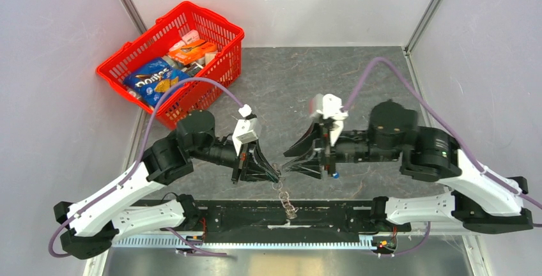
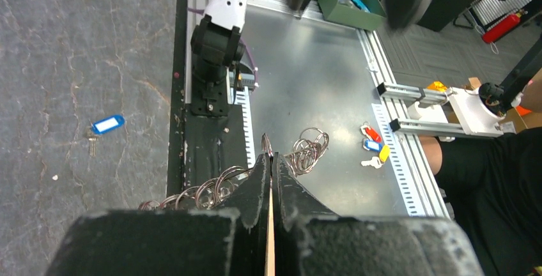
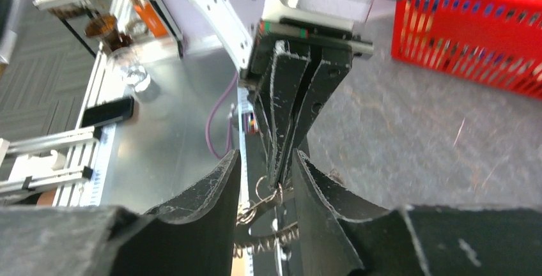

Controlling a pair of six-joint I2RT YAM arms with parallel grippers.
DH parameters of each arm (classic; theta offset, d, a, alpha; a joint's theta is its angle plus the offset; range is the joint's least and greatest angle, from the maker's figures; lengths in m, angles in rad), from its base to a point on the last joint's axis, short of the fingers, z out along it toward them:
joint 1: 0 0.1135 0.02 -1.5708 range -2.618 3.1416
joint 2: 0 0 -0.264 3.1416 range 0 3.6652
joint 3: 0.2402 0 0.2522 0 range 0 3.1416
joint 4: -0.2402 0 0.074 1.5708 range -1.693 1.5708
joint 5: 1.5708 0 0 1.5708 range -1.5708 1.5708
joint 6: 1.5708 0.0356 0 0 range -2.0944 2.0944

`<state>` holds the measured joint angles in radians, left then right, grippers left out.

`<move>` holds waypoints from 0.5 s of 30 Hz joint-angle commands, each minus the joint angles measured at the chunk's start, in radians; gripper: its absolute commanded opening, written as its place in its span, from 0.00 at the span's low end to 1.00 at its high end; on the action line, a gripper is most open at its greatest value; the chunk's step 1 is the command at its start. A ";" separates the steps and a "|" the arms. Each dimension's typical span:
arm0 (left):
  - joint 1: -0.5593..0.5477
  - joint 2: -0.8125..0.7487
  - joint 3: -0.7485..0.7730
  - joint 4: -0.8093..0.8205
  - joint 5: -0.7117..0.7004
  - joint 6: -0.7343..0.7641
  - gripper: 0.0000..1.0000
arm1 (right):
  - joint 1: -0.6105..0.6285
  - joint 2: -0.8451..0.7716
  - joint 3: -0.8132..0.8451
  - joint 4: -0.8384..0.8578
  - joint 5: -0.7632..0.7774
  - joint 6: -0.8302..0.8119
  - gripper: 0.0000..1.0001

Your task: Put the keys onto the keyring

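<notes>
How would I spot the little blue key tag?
Look at the grey marbled tabletop. The blue tag lies flat on it, beside the black mounting plate. Unlike the silver rings nearby, it is blue with a white label.

The basket [image 1: 142,36] sits at the table's [image 1: 287,84] far left, a Doritos bag [image 1: 151,79] inside. A chain of keyrings [image 1: 286,199] hangs centre-front, a tagged key [image 2: 107,124] right of it.

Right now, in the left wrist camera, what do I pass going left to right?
Blue-tagged key → arm base → left gripper → coloured key tags. The keyring chain pinched in the gripper spans both its sides, so I left it out.
</notes>
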<state>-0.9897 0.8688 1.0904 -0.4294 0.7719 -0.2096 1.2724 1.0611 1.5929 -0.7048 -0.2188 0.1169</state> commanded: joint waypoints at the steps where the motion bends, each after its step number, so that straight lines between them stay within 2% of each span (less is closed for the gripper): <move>1: 0.000 0.011 0.064 -0.038 0.077 0.068 0.02 | 0.002 0.060 0.013 -0.162 -0.005 0.027 0.43; 15: 0.001 0.035 0.096 -0.117 0.115 0.132 0.02 | 0.001 0.090 0.010 -0.212 -0.102 0.038 0.40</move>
<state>-0.9897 0.8982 1.1355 -0.5488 0.8433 -0.1268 1.2724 1.1595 1.5921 -0.9115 -0.2760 0.1452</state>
